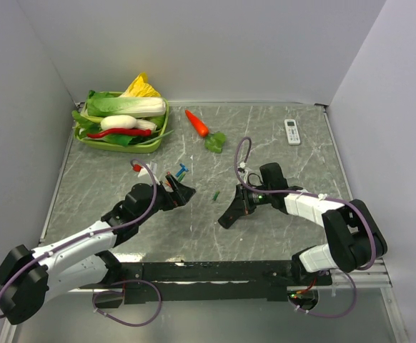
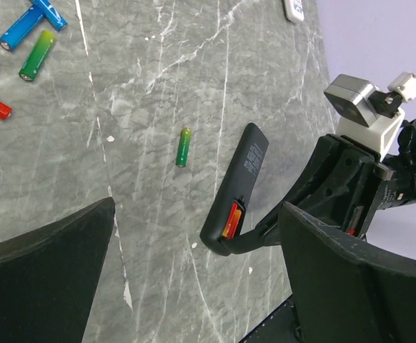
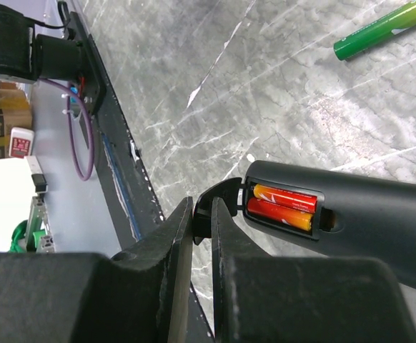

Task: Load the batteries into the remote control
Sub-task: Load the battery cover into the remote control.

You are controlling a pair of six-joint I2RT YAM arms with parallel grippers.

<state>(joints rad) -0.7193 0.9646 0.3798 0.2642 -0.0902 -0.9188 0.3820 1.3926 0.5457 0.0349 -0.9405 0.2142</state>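
The black remote control (image 1: 234,207) lies back up at mid table, also seen in the left wrist view (image 2: 245,168) and the right wrist view (image 3: 379,214). Its battery bay is open, with two red-orange batteries (image 3: 283,204) side by side inside; they also show in the left wrist view (image 2: 230,220). My right gripper (image 3: 201,221) is shut on the black battery cover (image 3: 224,194) at the remote's near end. A loose green battery (image 1: 215,194) lies left of the remote. Several more loose batteries (image 2: 23,25) lie further left. My left gripper (image 1: 181,191) is open and empty above the table.
A green tray (image 1: 151,146) of toy vegetables stands at the back left. An orange carrot (image 1: 197,123) with a green leaf lies behind the remote. A short white remote (image 1: 292,131) lies at the back right. The arms' black base rail (image 1: 208,271) runs along the near edge.
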